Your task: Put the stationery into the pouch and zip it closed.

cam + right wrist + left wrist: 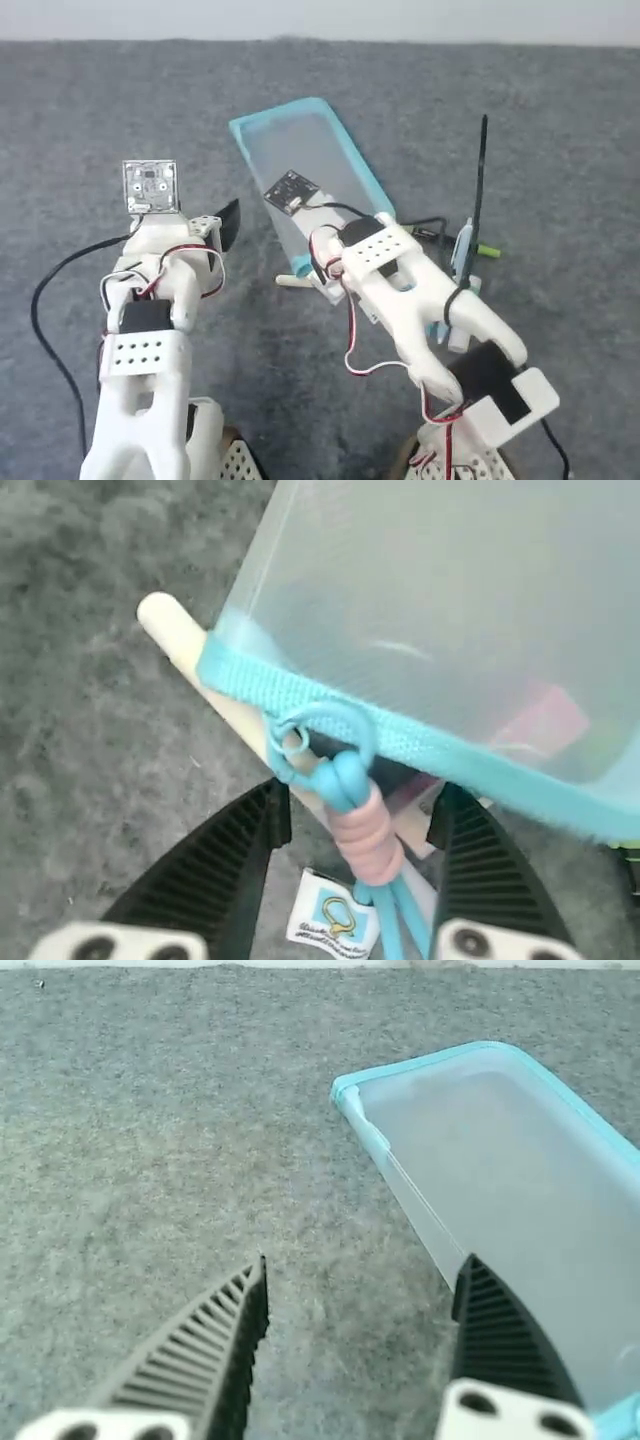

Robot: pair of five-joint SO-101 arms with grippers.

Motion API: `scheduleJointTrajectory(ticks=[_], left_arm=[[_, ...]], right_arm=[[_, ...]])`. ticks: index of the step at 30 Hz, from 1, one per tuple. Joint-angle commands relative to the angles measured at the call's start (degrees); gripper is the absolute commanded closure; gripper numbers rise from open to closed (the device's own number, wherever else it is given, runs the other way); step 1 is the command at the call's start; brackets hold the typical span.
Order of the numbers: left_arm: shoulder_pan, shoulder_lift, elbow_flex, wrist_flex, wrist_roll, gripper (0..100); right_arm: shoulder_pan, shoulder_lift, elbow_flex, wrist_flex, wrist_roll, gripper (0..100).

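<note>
A translucent pouch (305, 160) with a cyan zipper edge lies on the grey carpet in the middle. My right gripper (362, 800) is open at the pouch's near end (450, 630), its fingers on either side of the cyan zipper pull with a pink bead (365, 830). A cream stick (195, 650) pokes out from under that end of the pouch (293, 282). Something pink (550, 720) shows through the pouch wall. My left gripper (364, 1270) is open and holds nothing, just left of the pouch (500, 1160); in the high view it (222, 226) hangs over bare carpet.
A green pen (486, 250) and a light blue item (463, 250) lie on the carpet right of the right arm. A thin black strip (481, 170) stands up there. A small white tag (330, 920) hangs from the zipper cord.
</note>
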Motion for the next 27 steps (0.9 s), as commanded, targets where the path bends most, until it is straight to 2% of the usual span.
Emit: scheduleJointTrajectory(ticks=[1,5,10,15,21,27], left_arm=[[-0.18,-0.26,-3.12,-1.67,0.97,72],[-0.18,-0.26,-3.12,-1.49,0.97,72],[-0.18,-0.26,-3.03,-1.49,0.97,72],[1.23,0.09,-3.03,-1.32,0.53,72],[10.11,0.09,-2.95,3.87,-5.71,71],[13.71,-0.35,-3.21,7.03,-7.38,67]], right_arm=[[3.38,-0.40,-3.25,-1.45,-0.18,85.3],[6.20,-0.22,-3.08,-3.47,-0.53,99.4],[7.08,-0.84,-3.08,-2.51,-0.53,99.4],[7.08,-4.79,-6.15,6.11,-0.53,99.2],[7.08,-19.30,-5.10,13.58,-0.62,99.2],[7.08,-35.82,2.99,13.49,-0.79,99.2]])
